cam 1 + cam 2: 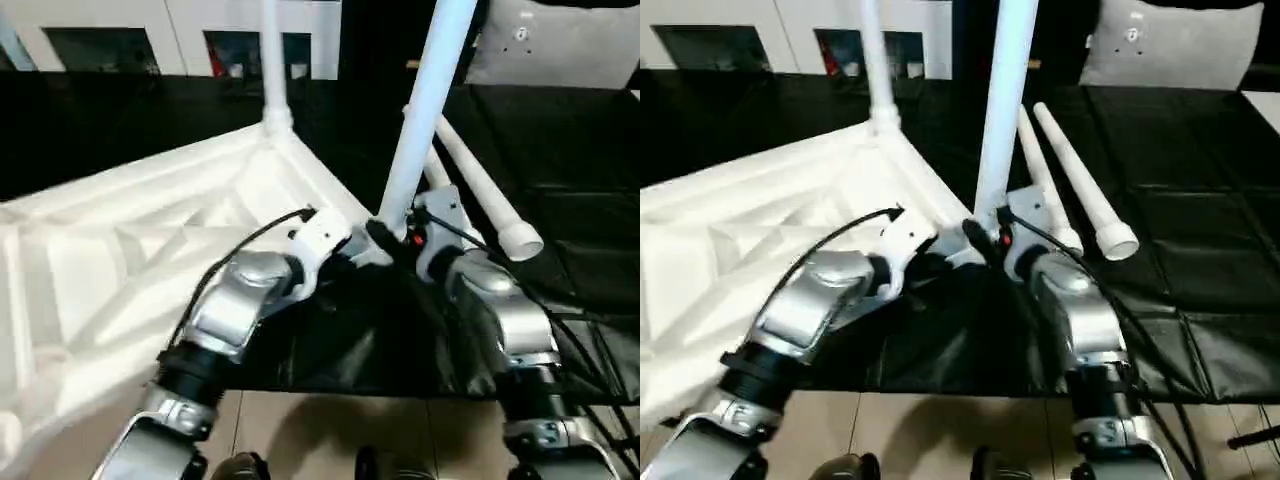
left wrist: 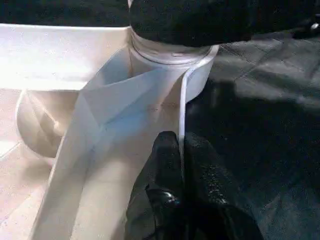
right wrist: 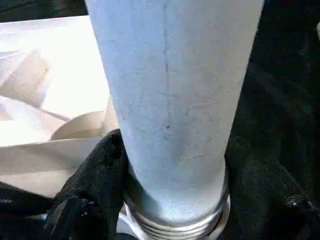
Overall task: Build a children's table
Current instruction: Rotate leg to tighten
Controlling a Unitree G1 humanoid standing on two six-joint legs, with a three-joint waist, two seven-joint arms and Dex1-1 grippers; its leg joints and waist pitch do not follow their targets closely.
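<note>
Nearest, the left pincer [image 2: 182,165] is seen clamped together on the thin white rim of the top [image 1: 150,250], just below the near corner socket [image 2: 172,60], so the upturned top is steadied at its edge. Beside it, the right pincer [image 3: 170,200] is closed around the base of a leg [image 1: 425,110], right where the ringed foot of that leg meets the socket; the leg stands nearly upright, slightly tilted. The top lies ribbed side up on the black-covered tabletop [image 1: 1200,250], its near corner hanging close to the tabletop's front edge. The plastic is judged light and hollow, stiff along the ribs yet thin and springy at the rim, and smooth enough to slip under a loose grip. A hold low on the leg, close to the socket, is judged best, since a high grip would lever the long tube sideways. Farther off, a second leg [image 1: 272,60] is already seated upright in the far corner, and two loose legs [image 1: 1080,180] lie side by side to the right, well apart from the top.
</note>
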